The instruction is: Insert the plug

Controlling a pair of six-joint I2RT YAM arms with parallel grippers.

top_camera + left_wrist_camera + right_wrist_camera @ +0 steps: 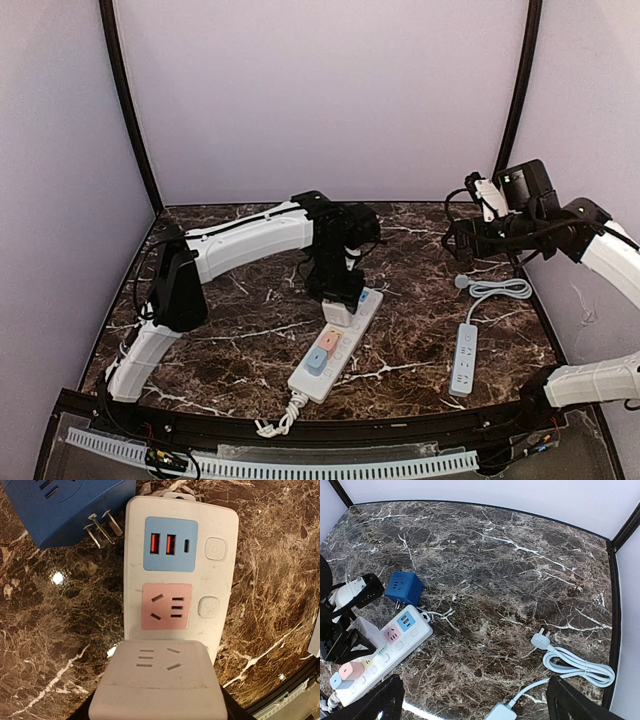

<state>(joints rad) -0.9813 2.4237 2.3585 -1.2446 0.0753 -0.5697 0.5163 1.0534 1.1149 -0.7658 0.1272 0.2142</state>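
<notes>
Just beside the power strip's (225,577) end edge, blue cube adapter (70,515).

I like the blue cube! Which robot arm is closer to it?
Left. The left tool, holding the white plug over the power strip, is right beside the blue cube. The right tool is far off, raised at the table's right side.

White-shelled arms (255,245) with black joints (178,290), black cables (236,228), black left hand (338,300)
</notes>
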